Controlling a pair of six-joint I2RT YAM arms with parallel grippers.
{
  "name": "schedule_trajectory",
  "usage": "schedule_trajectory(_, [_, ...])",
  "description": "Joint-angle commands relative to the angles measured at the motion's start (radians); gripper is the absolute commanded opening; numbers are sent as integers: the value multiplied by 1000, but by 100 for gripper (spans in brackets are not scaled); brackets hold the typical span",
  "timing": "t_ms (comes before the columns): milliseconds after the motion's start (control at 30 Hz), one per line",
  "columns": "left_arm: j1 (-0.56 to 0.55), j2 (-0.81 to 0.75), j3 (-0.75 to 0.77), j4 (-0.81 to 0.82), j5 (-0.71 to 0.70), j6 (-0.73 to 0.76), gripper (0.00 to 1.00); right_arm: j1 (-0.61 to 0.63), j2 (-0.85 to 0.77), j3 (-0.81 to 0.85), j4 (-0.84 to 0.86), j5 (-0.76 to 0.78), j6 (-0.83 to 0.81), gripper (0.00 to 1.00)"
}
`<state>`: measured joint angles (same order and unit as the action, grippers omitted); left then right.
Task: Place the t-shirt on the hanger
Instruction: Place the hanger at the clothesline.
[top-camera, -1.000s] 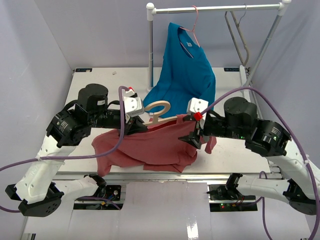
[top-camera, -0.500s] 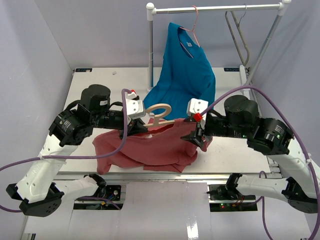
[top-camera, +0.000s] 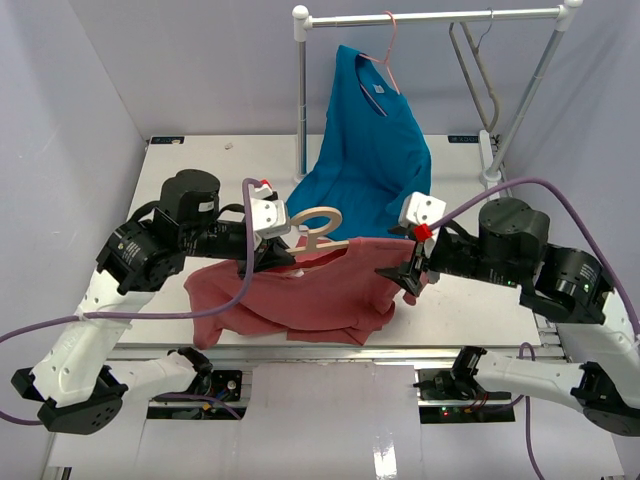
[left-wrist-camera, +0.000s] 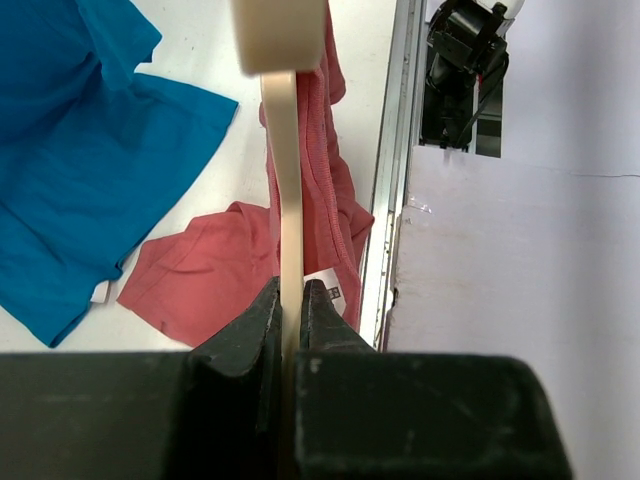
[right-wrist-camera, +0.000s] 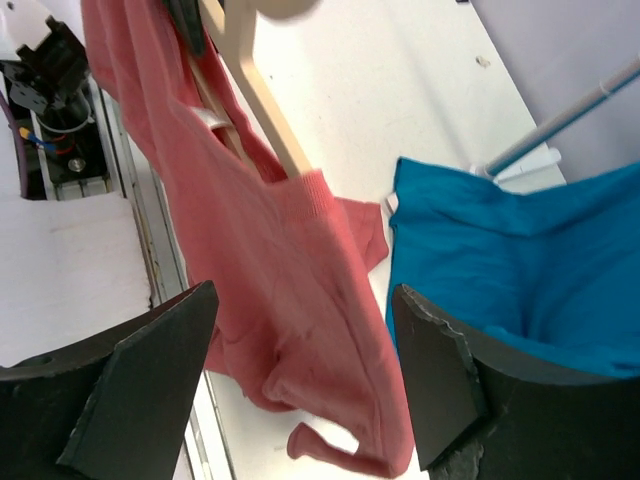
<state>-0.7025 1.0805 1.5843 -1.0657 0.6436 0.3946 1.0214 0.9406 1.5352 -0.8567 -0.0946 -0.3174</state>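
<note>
The left fingers (left-wrist-camera: 240, 335) are clenched on the beige hanger (left-wrist-camera: 285, 200), holding it above the bench (top-camera: 200, 170). 1 hanger arm sits inside the red t-shirt (top-camera: 310, 295), whose lower part lies bunched on the bench. The right fingers (right-wrist-camera: 140, 390) are spread wide, grasping nothing, just beside the t-shirt

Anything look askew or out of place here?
Yes. The red t-shirt sits lopsided: only one arm of the beige hanger appears to be inside it, and the rest sags bunched onto the table. The left tool pinches the hanger; the right tool is open, clear of the cloth.
</note>
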Motion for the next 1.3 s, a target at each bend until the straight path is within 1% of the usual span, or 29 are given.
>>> schedule_trajectory(0, [-5, -7, 14, 29, 41, 6, 0, 2, 89, 78, 24, -73, -68, 78])
schedule_trajectory(167, [-5, -1, 15, 26, 51, 11, 0, 1, 178, 116, -8, -169, -128, 79])
schedule_trajectory(300, [-5, -8, 9, 29, 55, 19, 0, 1, 232, 105, -33, -210, -145, 78])
schedule_trajectory(367, [-5, -12, 5, 29, 53, 20, 0, 0, 247, 95, -41, -234, -149, 75])
schedule_trajectory(433, [-5, -15, 5, 29, 53, 21, 0, 1, 254, 87, -44, -235, -150, 70])
schedule_trajectory(567, [-5, -16, 14, 30, 53, 20, 0, 2, 237, 49, -21, -221, -144, 61])
schedule_trajectory(633, [-4, -21, 16, 40, 59, 18, 0, 0, 220, 13, -4, -205, -133, 59])
schedule_trajectory(800, [-5, -47, -5, 77, 69, 18, 0, -4, 150, -112, 68, -145, -115, 61])
schedule_trajectory(933, [-5, -61, -34, 85, 67, 28, 0, -13, 92, -136, 119, -116, -93, 64])
schedule_trajectory(1000, [-5, -70, -38, 89, 73, 33, 0, -17, 76, -138, 131, -130, -95, 63])
schedule_trajectory(1067, [-5, -74, -38, 99, 92, 33, 0, -18, 73, -141, 137, -140, -92, 60])
schedule_trajectory(1133, [-5, -77, -34, 108, 103, 35, 0, -20, 73, -148, 143, -152, -92, 52])
schedule_trajectory(1200, [-5, -77, -24, 118, 119, 32, 0, -20, 75, -155, 145, -152, -87, 40])
schedule_trajectory(1267, [-5, -83, -21, 127, 128, 30, 0, -20, 66, -173, 155, -147, -81, 24])
